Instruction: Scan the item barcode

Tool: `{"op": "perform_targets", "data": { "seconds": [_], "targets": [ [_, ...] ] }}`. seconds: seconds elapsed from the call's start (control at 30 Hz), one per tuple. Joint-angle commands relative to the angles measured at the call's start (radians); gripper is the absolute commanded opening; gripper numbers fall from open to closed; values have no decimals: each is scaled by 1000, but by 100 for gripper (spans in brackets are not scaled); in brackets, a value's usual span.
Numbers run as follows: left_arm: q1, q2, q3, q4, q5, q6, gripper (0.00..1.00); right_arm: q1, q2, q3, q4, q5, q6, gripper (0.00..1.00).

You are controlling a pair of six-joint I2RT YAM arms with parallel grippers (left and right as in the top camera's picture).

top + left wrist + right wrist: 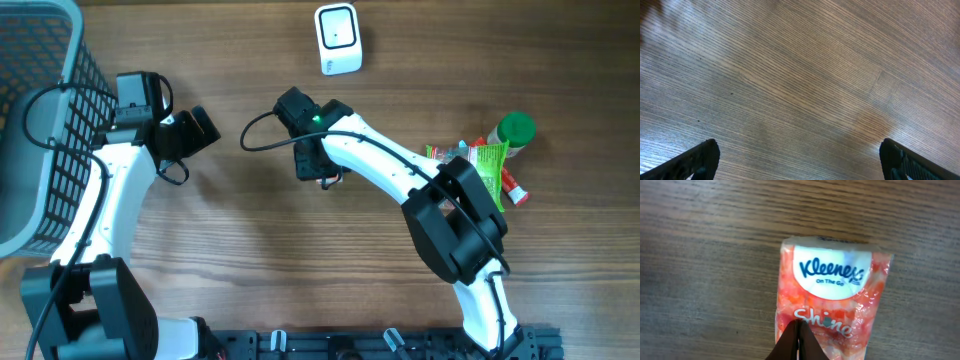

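The item is a red and white Kleenex tissue pack [832, 287]. In the right wrist view it fills the middle of the frame, label facing the camera. My right gripper [798, 324] is shut, its two fingers pressed together on the pack's wrapper near the word "Shine". From overhead, this gripper [322, 176] sits mid-table and hides nearly all of the pack. A white barcode scanner [338, 38] stands at the table's far edge, beyond it. My left gripper [800, 160] is open wide over bare wood with nothing between its fingers; overhead it [200, 128] is left of centre.
A grey wire basket [40, 120] fills the left edge of the table. At the right lie a green-capped bottle [515, 130], a green packet [487, 165] and a small red and white item [513, 188]. The right arm's cable [260, 140] loops over the wood.
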Motion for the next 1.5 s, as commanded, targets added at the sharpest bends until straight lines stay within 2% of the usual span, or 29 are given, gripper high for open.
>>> {"op": "perform_targets", "data": {
  "seconds": [0.0, 0.07, 0.13, 0.2, 0.43, 0.57, 0.9, 1.47],
  "targets": [
    [4, 3, 3, 0, -2, 5, 100, 8, -67, 17, -2, 12, -91, 15],
    [4, 3, 3, 0, -2, 5, 100, 8, -88, 18, 4, 12, -93, 27],
    [4, 3, 3, 0, -2, 5, 100, 8, -104, 18, 8, 13, -92, 33],
    [4, 3, 3, 0, -2, 5, 100, 8, -107, 18, 11, 13, -88, 34],
    [4, 3, 3, 0, -2, 5, 100, 17, -105, 14, 20, 24, -84, 34],
    [4, 3, 3, 0, -2, 5, 100, 38, -98, 13, 25, 104, -32, 34],
    [4, 3, 3, 0, -2, 5, 100, 74, -92, 3, 65, 224, -34, 30],
    [4, 3, 3, 0, -2, 5, 100, 74, -33, -117, 199, 233, -89, 27]
  ]
}}
